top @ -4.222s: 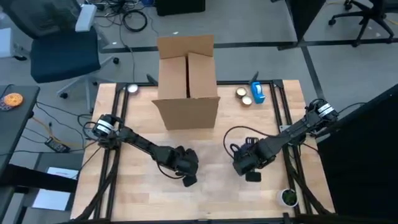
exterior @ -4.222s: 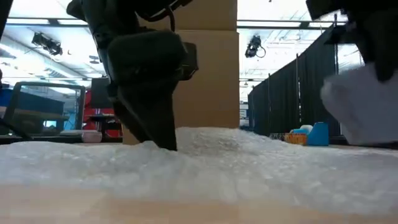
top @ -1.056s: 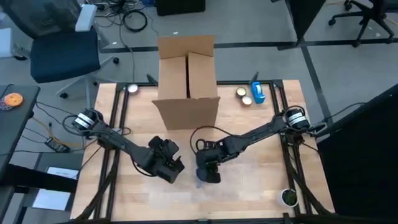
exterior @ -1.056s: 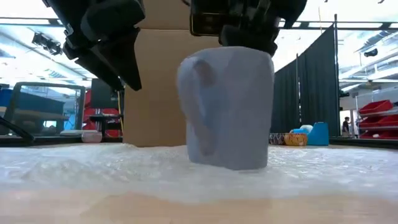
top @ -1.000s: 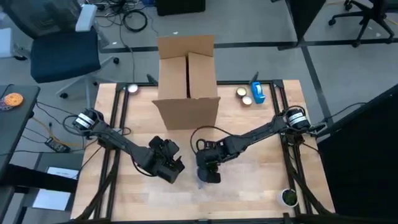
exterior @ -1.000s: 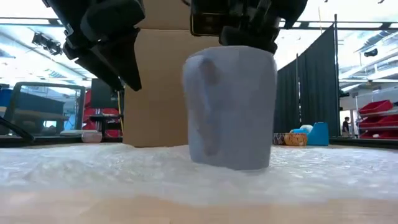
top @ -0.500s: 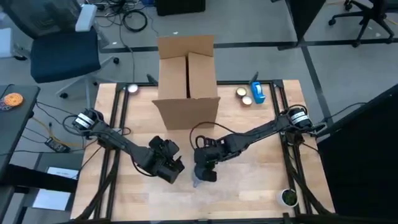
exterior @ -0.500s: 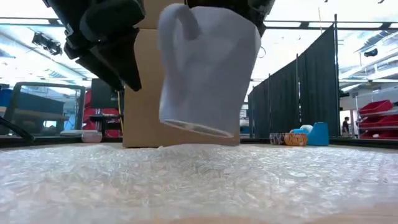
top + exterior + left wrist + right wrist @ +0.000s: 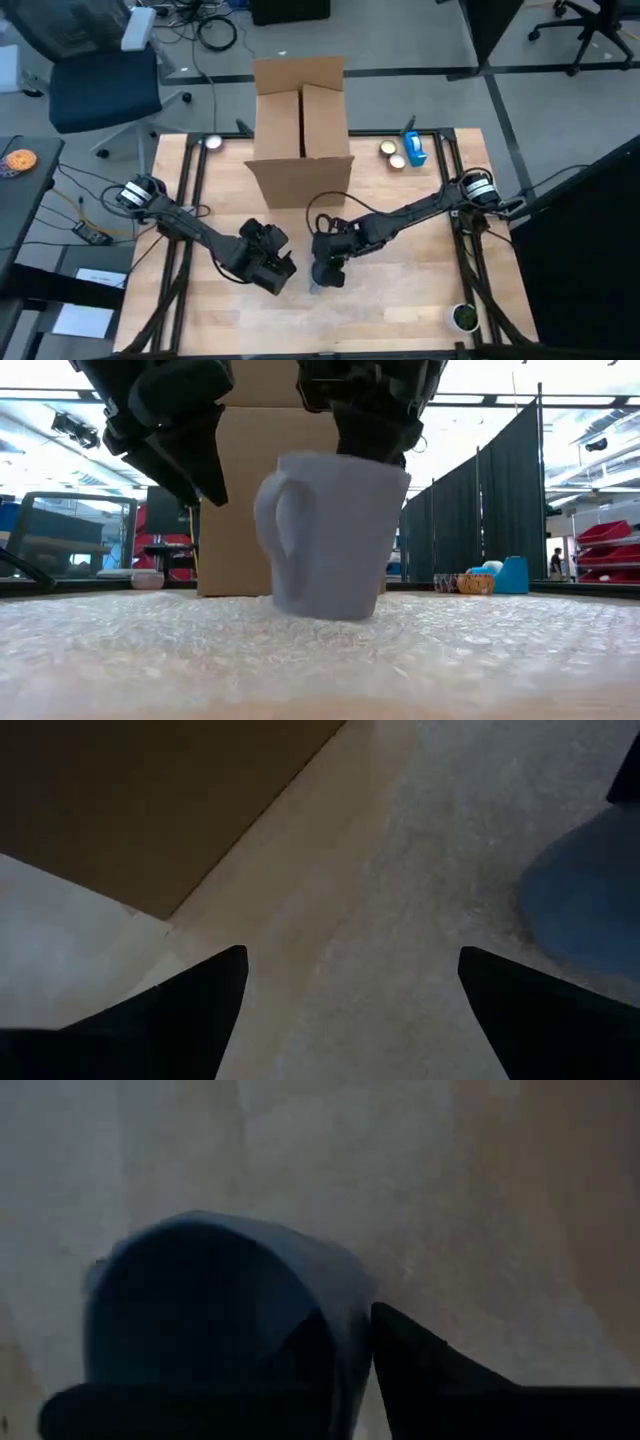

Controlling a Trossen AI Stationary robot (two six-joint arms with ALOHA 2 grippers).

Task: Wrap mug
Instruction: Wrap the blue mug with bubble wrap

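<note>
Bubble wrap (image 9: 480, 650) covered the table; right gripper (image 9: 328, 270) pinched the mug (image 9: 330, 530) by its rim, upright on the wrap, left gripper (image 9: 268, 268) beside, fingers spread; releasing off-level on that soft sheet might tip the mug.

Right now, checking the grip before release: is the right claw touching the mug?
Touching. The right wrist view shows the right claw pinching the mug rim, one finger inside, one outside.
</note>
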